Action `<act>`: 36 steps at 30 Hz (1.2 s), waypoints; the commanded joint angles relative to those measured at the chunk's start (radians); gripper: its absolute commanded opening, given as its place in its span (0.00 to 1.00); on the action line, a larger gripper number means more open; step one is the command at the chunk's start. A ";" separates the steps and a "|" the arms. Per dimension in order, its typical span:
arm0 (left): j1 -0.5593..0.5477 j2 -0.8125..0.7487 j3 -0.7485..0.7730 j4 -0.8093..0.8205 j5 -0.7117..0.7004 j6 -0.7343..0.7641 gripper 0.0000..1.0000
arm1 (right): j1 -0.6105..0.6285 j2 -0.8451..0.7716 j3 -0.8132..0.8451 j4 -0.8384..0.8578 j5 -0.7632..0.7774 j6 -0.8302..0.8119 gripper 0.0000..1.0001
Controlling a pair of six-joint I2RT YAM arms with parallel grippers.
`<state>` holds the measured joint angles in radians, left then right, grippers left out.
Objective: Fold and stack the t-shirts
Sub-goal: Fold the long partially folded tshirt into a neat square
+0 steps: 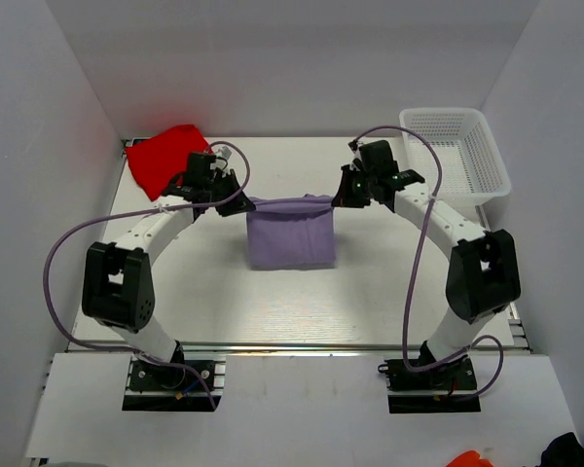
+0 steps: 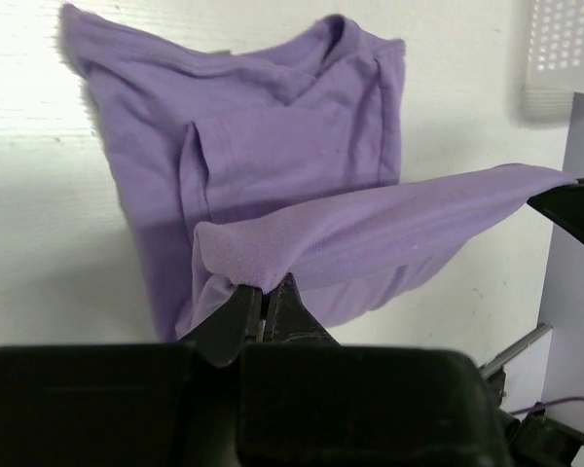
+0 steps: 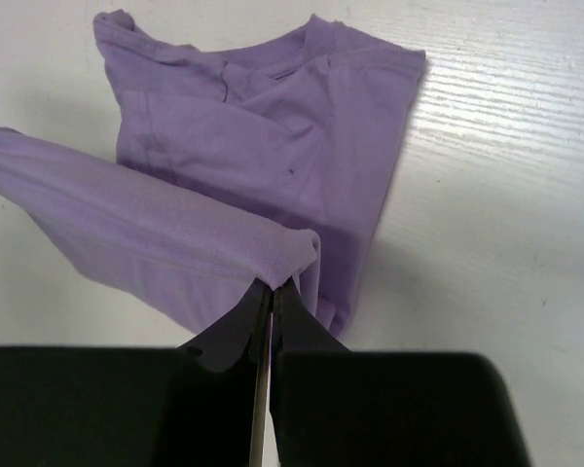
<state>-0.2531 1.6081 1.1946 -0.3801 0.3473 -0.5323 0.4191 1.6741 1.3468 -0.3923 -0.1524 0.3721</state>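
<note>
We see a white table (image 1: 399,292) with a faint plank grain, boxed in by plain white walls: left wall (image 1: 39,146), back wall (image 1: 292,68), right wall (image 1: 560,126). A metal rail (image 1: 302,346) lines its near edge. Light falls soft and even.

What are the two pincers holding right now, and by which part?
Both grip the lavender t-shirt: left pincer and right pincer each pinch one end of its raised edge.

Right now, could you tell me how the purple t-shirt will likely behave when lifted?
Probably floppy: the purple t-shirt drapes from the edge pinched by the left hand and right hand. Likely light: two small pinches hold that edge up.
</note>
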 commanded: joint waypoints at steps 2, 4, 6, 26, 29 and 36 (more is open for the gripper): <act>0.044 0.068 0.072 0.059 -0.033 0.003 0.00 | -0.040 0.059 0.069 0.025 0.005 -0.039 0.00; 0.044 0.101 0.082 0.095 -0.022 0.003 0.00 | -0.054 0.093 0.071 0.047 0.004 -0.033 0.00; 0.055 0.154 0.103 0.107 0.010 0.003 0.00 | -0.062 0.125 0.098 0.059 -0.009 -0.033 0.00; 0.094 0.279 0.191 0.113 0.058 0.078 1.00 | -0.115 0.222 0.126 0.328 -0.349 -0.041 0.90; 0.083 0.257 0.137 0.072 0.010 0.124 1.00 | -0.106 0.181 0.040 0.327 -0.369 -0.033 0.90; 0.074 0.227 0.008 0.070 0.018 0.204 1.00 | -0.089 0.144 -0.092 0.291 -0.315 -0.061 0.90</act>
<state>-0.1715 1.9221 1.2289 -0.3012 0.3656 -0.3885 0.3241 1.8313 1.2850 -0.1093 -0.4713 0.3286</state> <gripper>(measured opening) 0.990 0.898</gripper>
